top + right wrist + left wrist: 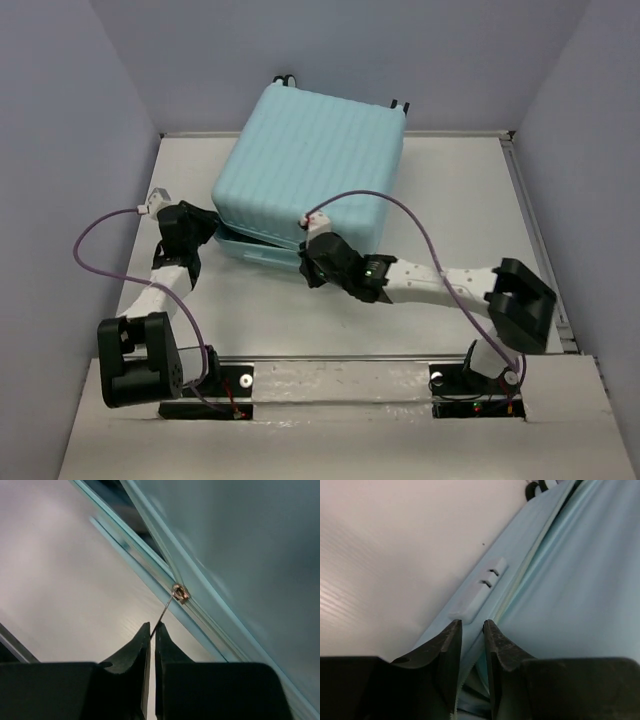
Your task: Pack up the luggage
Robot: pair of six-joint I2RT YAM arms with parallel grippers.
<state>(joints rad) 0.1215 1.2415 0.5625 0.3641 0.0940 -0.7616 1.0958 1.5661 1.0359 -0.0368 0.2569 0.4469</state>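
Top external: the luggage lies far-centre on the tabletop (lid slightly ajar). The right hand pinches its zipper pull; the left hand straddles the seam, grip impossible to tell.

**A:** How's the light on the top view?

**B:** Soft and even from above. I see a pale sheen on the table ahead of both pincers, and a thin shadow under the luggage just beside the left pincer.

**A:** And the wrist views?

**B:** On my left one the fingers are black and soft-edged. White glare washes the table left of them. The right view is dimmer. The pull just ahead of the right pincer is sharp, but the luggage up and right of it is smeared with blur.
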